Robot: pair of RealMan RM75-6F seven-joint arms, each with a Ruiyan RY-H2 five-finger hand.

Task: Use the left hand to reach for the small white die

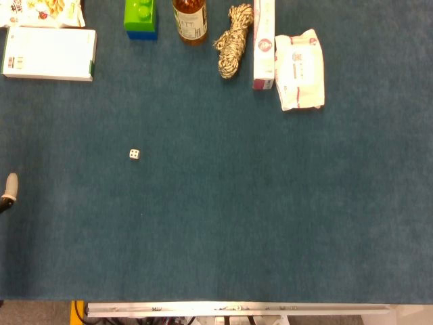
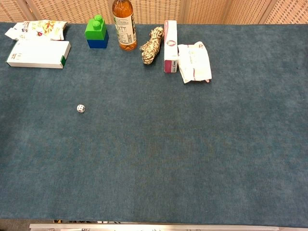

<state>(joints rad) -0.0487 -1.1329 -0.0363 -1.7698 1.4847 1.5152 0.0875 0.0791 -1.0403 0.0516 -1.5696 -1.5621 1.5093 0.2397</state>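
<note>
Only a grey left fingertip (image 1: 10,187) shows, grasp unclear, well apart from the cubic white die (image 1: 134,154) on blue felt

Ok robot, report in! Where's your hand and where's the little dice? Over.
Left hand just peeking in at the table's left edge, grip unclear. Right hand out of sight. Small white die alone on the blue mat, untouched. Nothing between them.

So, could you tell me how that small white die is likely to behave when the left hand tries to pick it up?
The die looks tiny and rigid, so it is probably very light and easily nudged away by a finger. It sits alone on the flat blue cloth, whose nap may limit skidding. Being a cube, it would likely tumble rather than roll far.
</note>
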